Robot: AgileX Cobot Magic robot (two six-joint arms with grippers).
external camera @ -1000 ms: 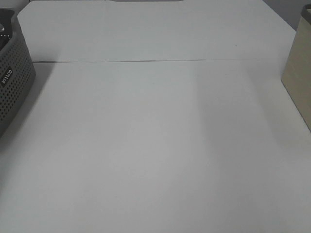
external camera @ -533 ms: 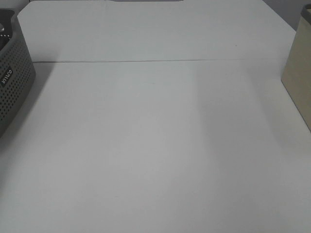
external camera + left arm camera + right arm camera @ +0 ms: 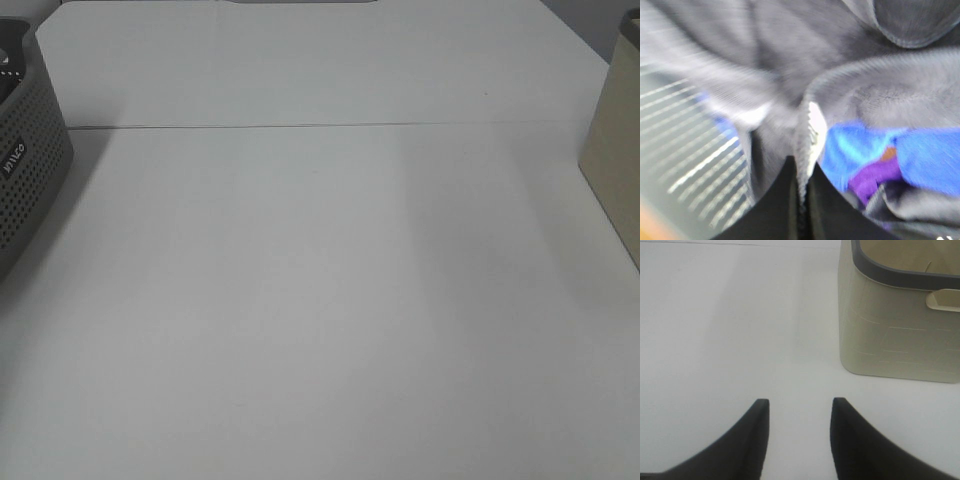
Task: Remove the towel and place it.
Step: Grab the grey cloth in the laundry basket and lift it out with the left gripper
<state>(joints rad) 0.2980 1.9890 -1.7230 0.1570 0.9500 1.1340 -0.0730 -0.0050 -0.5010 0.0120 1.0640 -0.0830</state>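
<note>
**A:** Where's the towel (image 3: 880, 95)?

**B:** Bunched over blue-purple cloth (image 3: 920, 150), probably inside the grey basket (image 3: 30, 170) at 9 o'clock of the table (image 3: 320, 300). The left gripper (image 3: 802, 172) just clamped shut on a hem fold. Overhead view is unchanged.

**A:** So grasp done, lift under way. Other arm?

**B:** The right gripper (image 3: 799, 410) is half-open and empty, near the beige basket (image 3: 615, 160) at 3 o'clock.

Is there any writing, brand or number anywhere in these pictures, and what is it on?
White lettering on the side of the grey basket: a short word, too small and tilted to read.
Beige basket: no writing shows.
Towel close-up: blurred, no text to make out.
</note>
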